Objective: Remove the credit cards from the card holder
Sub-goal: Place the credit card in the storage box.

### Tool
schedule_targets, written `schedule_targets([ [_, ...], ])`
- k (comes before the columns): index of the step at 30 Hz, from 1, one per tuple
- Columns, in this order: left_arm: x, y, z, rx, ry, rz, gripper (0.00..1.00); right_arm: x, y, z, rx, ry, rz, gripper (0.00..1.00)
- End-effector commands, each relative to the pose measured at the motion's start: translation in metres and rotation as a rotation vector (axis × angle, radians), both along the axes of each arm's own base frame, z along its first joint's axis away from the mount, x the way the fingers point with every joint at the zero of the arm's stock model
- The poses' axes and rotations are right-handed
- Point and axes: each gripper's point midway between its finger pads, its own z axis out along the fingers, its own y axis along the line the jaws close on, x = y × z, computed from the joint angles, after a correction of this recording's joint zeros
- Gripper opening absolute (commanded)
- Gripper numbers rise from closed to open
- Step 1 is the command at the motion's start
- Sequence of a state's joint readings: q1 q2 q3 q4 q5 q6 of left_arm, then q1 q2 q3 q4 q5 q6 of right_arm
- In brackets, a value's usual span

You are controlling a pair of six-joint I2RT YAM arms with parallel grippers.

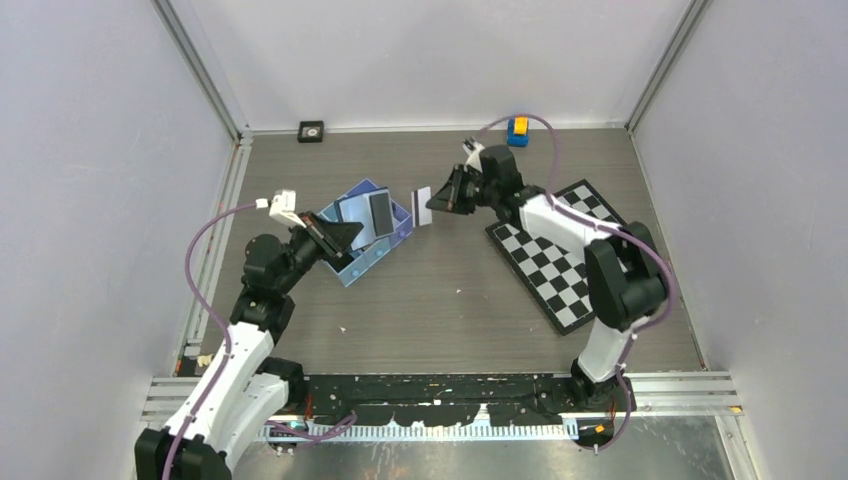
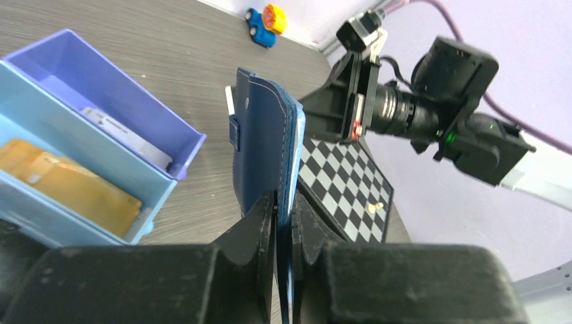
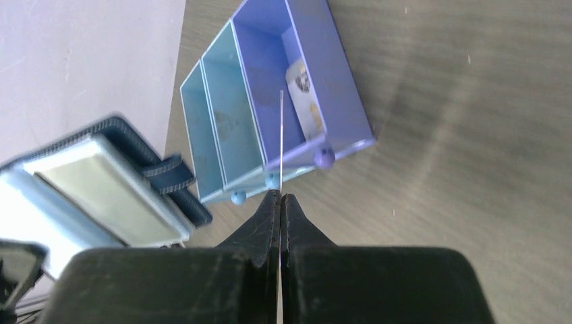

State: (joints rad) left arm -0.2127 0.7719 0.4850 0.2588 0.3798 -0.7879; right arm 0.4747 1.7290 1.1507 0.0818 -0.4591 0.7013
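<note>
The left gripper [image 1: 345, 235] is clenching the bottom edge of the card holder [image 1: 365, 212] and holding it up off the tabletop [image 1: 450, 300], right over the three-compartment tray [image 1: 372, 260]. From above, the holder is blocking most of the tray's insides.

The right gripper [image 1: 440, 198] is pinching a credit card [image 1: 422, 205] in the air just beside the tray's purple end, between the tray and the checkerboard mat [image 1: 560, 255]. A blue and yellow toy car [image 1: 517, 130] is sitting by the far wall, and a small black square object [image 1: 311, 131] is lying further left along it.

In the right wrist view the credit card is turning its edge to the lens, so it is showing only as a thin line. Its face cannot be read there, though from above it is looking pale with a dark stripe. The card holder is appearing blurred and cut off at the left of that view. I cannot tell whether any cards are sitting inside it.

The left wrist view is giving what the overhead one is not: an orange-gold card [image 2: 64, 182] is lying in a light-blue compartment and a pale card [image 2: 125, 135] in the purple one. It is also showing the holder standing upright and open between the fingers [image 2: 260, 223]. A pale sliver is peeking past its far edge, too small to identify.
</note>
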Motion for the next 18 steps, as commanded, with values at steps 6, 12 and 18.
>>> schedule_targets([
  [6,0.000,0.034,-0.003,0.009,-0.036,0.202,0.00,0.029,0.024,0.008,-0.196,-0.071,0.189,0.00],
  [12,-0.004,0.041,-0.001,-0.006,-0.035,0.239,0.00,0.042,0.050,0.003,-0.206,-0.089,0.270,0.00],
  [18,-0.011,0.052,0.002,-0.012,-0.047,0.294,0.00,0.045,0.088,-0.005,-0.214,-0.107,0.349,0.00],
])
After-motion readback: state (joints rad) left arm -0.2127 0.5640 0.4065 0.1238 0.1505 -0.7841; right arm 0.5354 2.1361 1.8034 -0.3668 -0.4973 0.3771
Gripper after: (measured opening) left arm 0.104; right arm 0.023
